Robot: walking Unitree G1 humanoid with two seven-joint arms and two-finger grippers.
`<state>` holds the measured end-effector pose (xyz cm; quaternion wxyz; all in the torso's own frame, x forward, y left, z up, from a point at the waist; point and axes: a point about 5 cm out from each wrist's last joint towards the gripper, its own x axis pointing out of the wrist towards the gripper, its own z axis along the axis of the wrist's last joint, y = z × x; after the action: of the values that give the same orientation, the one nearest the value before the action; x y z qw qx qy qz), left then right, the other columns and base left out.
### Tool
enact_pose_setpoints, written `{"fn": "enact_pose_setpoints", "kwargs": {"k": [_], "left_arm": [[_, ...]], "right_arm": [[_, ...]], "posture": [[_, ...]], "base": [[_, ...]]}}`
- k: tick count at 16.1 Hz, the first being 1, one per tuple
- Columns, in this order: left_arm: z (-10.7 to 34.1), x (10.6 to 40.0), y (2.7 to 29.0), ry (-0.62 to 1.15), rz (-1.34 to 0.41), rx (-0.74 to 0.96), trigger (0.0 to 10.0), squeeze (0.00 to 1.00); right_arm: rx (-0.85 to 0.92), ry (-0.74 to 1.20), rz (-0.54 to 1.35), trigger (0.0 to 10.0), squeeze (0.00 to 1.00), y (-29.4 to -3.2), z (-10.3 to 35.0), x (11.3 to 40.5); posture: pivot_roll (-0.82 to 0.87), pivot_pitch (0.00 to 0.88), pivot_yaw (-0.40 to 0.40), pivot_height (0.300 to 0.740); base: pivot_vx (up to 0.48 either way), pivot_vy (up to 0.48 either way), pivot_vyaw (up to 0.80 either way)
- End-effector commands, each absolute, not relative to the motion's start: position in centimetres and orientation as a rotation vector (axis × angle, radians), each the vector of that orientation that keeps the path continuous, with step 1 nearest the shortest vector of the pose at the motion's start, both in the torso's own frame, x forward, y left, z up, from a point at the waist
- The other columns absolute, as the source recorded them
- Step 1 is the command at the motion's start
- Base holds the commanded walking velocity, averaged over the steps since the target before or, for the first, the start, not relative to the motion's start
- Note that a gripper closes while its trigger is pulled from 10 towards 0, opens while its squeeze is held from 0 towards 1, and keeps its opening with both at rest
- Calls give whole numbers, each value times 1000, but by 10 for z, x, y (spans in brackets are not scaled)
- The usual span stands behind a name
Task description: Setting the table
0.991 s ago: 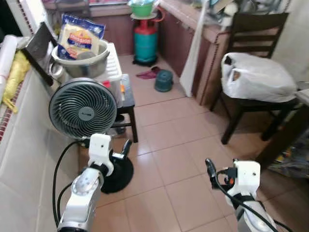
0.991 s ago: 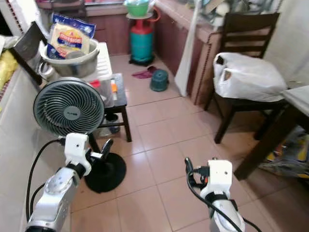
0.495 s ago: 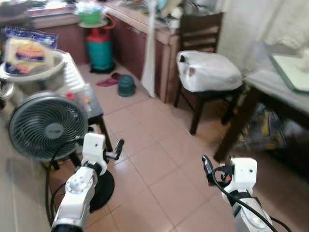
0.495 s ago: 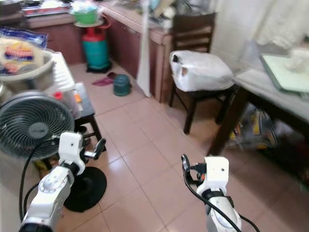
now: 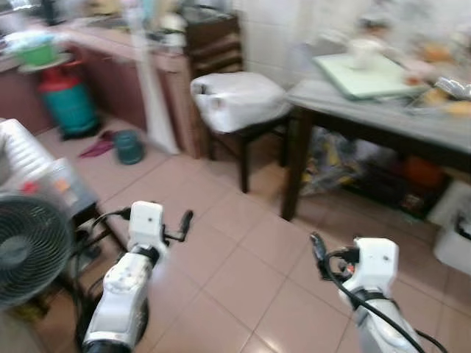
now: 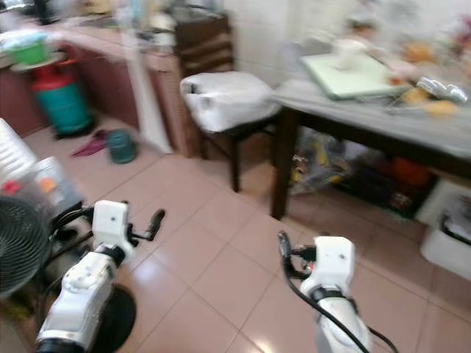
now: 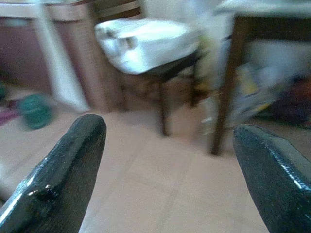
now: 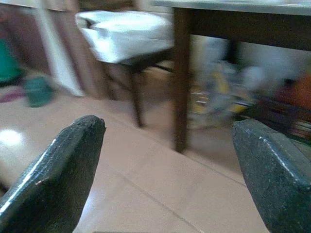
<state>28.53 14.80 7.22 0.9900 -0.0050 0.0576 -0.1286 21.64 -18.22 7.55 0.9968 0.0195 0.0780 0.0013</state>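
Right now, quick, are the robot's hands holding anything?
Left gripper: open, fingers wide apart, holding nothing, above the tiled floor.
Right gripper: open, holding nothing, pointing toward the table.

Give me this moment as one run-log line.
phase: approaching table | view: blurred | left gripper: open, empty | right gripper: open, empty | chair: white bag on seat

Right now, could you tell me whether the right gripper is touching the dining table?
Apart. In the right wrist view, the right gripper has its fingers spread open in the air, with bare floor tiles between them and the dining table leg.
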Motion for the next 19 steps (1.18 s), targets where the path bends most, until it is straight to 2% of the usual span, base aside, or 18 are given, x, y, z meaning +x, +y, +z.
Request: {"fn": "enact_pose_setpoints", "kwargs": {"k": [1,7,9,14,19], "left_arm": [[76,286,154,101,-258,-3,10000,0],[75,286,156,135,-260,-26,10000,0],[80,285,161,130,-309,23,10000,0],[85,280,173,148,-284,42,10000,0],[90,275,164,132,-224,-18,10000,0]], "right_arm": [[46,133,4,10000,0,-179,82,218],[37,126,7,10000,0,-181,85,219],[29,127,19,10000,0,-181,87,219],[15,134,42,10000,0,-181,91,218],[31,125,43,10000,0,-172,95,220]], "posture": [[-119,0,63,740],[-122,0,46,740],[-119,0,36,740],[-103,0,0,740],[-89,0,23,740]], "base": [[0,0,-769],[0,0,-775],[0,0,-775],[0,0,-735],[0,0,0]]}}
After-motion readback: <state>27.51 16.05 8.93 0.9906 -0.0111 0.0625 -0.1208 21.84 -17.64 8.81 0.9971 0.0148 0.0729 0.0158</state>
